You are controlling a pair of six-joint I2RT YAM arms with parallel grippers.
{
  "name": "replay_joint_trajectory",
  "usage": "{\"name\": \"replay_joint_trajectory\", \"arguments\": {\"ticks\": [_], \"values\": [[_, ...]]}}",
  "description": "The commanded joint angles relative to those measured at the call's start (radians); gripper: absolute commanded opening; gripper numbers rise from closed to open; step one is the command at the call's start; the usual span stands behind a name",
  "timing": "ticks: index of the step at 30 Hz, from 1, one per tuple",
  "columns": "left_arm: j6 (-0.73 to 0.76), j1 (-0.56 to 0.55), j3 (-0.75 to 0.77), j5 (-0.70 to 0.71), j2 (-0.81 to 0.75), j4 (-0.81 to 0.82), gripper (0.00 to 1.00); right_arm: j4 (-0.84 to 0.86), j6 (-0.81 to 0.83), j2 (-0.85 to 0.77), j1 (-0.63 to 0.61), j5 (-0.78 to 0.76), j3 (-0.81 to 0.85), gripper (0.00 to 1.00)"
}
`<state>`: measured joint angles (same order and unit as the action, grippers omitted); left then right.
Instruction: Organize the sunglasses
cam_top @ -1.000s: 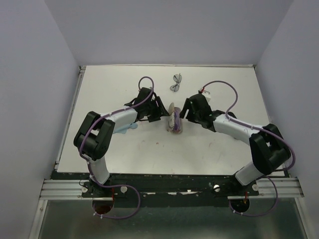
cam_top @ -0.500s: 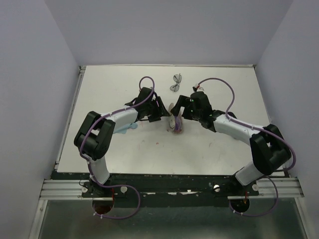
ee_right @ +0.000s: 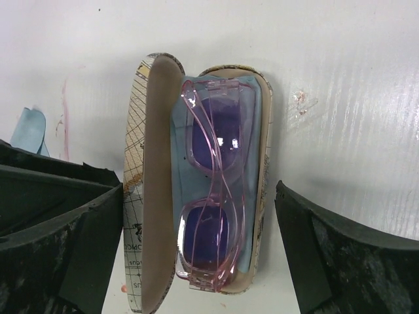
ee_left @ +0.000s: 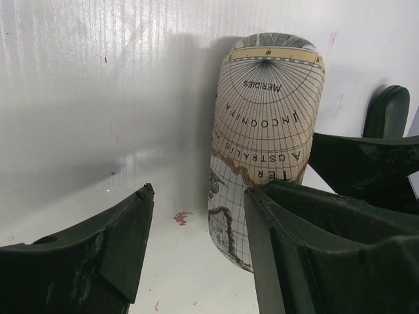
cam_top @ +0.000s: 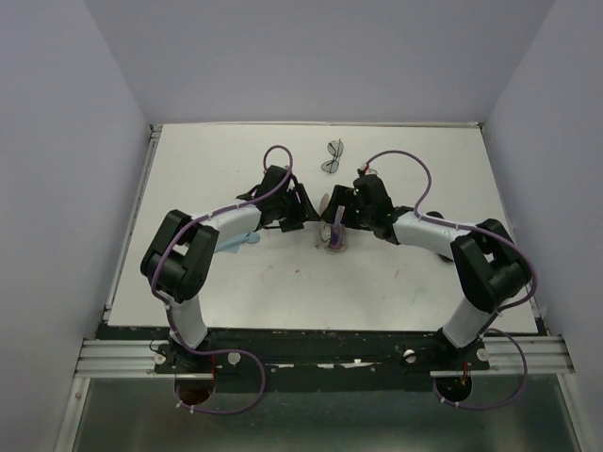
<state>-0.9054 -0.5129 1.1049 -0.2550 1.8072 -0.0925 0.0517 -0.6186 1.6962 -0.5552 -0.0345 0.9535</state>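
Seemingly between steps — first pair stowed, second not yet fetched. Over on the left, left hand [ee_left: 200, 196] spread partway and grasping nothing, set just beside the map-printed case [ee_left: 265, 118]; touching it or not, cannot tell. At the middle, pink sunglasses [ee_right: 208, 235] folded inside that case on a blue cloth [ee_right: 256, 124], with the lid [ee_right: 157, 183] standing up along one side. Directly above, right hand [ee_right: 198, 193] spread to its widest and released, straddling the case and clear of it. Next, most likely: shut the lid without pinching the pink frame, or reach to the far side of the tabletop [cam_top: 283, 282] for the dark-framed sunglasses [cam_top: 333, 156], lying well apart from the case. Calls for a gentle, narrow pinch on that thin frame. From the left wrist, only the lid's outer print — no contents. From the right wrist, lining and pink pair, yet no second pair; shown from above alone.
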Motion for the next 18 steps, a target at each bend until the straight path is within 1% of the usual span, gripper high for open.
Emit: {"name": "replay_joint_trajectory", "arguments": {"ticks": [1,6,12,18], "values": [[0.008,-0.009,0.024,-0.013,0.017,0.0,0.67,0.017,-0.021,0.048,0.023,0.059,0.013,1.0],[0.007,-0.009,0.032,-0.023,0.023,0.002,0.67,0.043,-0.053,0.08,0.055,0.145,-0.01,0.97],[0.007,-0.01,0.03,-0.026,0.021,0.004,0.67,0.046,-0.087,0.099,0.087,0.166,-0.044,0.94],[0.005,-0.018,0.039,-0.026,0.026,0.002,0.67,0.046,-0.096,0.115,0.097,0.188,-0.068,0.86]]}}
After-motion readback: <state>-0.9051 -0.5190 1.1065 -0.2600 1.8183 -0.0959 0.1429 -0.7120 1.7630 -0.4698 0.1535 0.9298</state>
